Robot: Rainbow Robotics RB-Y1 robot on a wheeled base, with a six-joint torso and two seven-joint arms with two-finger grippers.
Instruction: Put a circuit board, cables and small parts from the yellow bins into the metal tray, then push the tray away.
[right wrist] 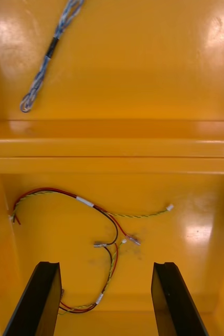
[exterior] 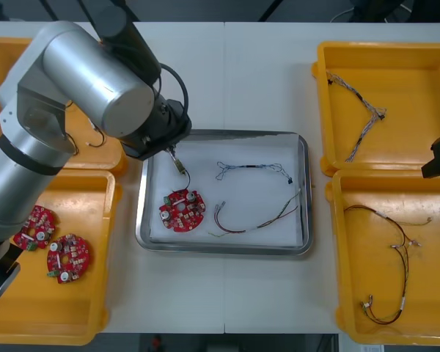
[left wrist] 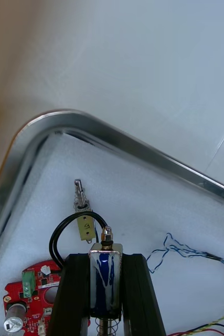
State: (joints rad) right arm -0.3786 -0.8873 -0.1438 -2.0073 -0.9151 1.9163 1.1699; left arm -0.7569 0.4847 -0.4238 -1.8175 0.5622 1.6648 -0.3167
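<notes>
- My left gripper (left wrist: 106, 258) is clamped on a small metal part (left wrist: 105, 281), low over the metal tray (exterior: 224, 250) mid-table. I think its black lead (left wrist: 53, 241) touches the liner, but it's hard to say.
- In the tray so far: circuit board (exterior: 182, 210), blue and white cable (exterior: 246, 169), red and yellow cable (exterior: 257, 224), another small metal part.
- To do: drop this part, then push the tray away.
- Right gripper (right wrist: 105, 294) waits with its fingers spread over the yellow bin (right wrist: 195, 210) at the near-right corner.
- The table (exterior: 227, 81) is light and plain, with bins along both side edges.
</notes>
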